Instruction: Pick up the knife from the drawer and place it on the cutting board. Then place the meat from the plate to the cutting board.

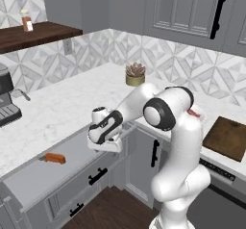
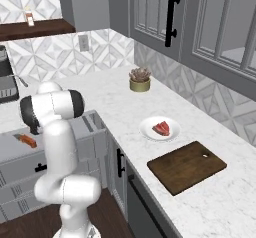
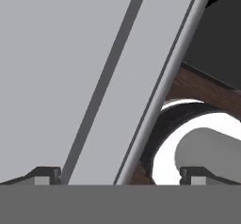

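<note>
In the left base view the drawer (image 1: 57, 168) stands pulled out below the marble counter (image 1: 67, 108), its flat grey floor bare except for the knife (image 1: 54, 158), which lies near the drawer's left half with the orange handle toward the arm and the blade tip pointing away from it. The gripper (image 1: 106, 145) hangs over the right part of the drawer, well apart from the knife; its fingers are hidden under the white hand here. The cutting board (image 1: 227, 137) lies on the counter far to the right of the drawer, and a sliver of the plate (image 1: 199, 113) shows behind the arm's elbow. A small potted plant (image 1: 135, 74) sits at the back of the counter, and a coffee machine (image 1: 7, 103) stands left of the drawer.

In the right base view the knife (image 2: 26, 140) rests on the drawer (image 2: 20, 149) floor, left of the arm. To the right of the drawer along the counter, the meat (image 2: 162, 128) lies on the plate (image 2: 150, 132), and the cutting board (image 2: 186, 166) sits just beside the plate, nearer the camera, with nothing on it.

In the hand view the two finger tips (image 3: 47, 175) stand wide apart at the bottom edge with nothing between them, so the gripper (image 3: 120, 176) is released. Above them runs the grey drawer (image 3: 56, 77) floor and its rim
</note>
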Controlling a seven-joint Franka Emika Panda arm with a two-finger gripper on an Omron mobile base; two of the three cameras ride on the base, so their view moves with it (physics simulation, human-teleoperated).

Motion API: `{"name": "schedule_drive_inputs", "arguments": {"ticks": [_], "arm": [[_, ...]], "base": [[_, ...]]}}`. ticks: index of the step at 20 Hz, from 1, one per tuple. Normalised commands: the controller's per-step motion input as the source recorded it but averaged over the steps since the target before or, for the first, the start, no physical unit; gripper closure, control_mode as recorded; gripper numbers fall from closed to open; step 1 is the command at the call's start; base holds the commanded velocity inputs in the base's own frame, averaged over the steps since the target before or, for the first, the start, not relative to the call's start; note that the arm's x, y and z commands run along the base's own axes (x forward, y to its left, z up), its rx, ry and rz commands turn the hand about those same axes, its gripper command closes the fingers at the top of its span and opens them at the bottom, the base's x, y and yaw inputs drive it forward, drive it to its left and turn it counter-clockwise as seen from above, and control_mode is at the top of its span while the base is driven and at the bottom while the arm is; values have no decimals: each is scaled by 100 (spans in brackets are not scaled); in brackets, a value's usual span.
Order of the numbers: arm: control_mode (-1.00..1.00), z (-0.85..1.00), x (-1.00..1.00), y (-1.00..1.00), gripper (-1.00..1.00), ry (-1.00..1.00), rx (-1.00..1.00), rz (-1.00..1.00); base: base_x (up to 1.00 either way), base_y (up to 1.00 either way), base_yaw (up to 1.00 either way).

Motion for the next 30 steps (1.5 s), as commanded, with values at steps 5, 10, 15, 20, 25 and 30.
{"name": "schedule_drive_inputs", "arguments": {"ticks": [5,10,15,20,25,30], "arm": [[-100,4,-100,-91,-100,0,15,0],[-100,42,-100,-73,-100,0,18,0],[-100,96,-74,-18,-100,-3,6,8],[-100,100,-5,77,-100,-9,0,42],[-100,100,28,78,-100,-5,-1,56],[-100,38,43,83,-100,-2,-10,36]], "base": [[0,0,0],[0,0,0],[0,0,0],[0,0,0],[0,0,0],[0,0,0]]}}
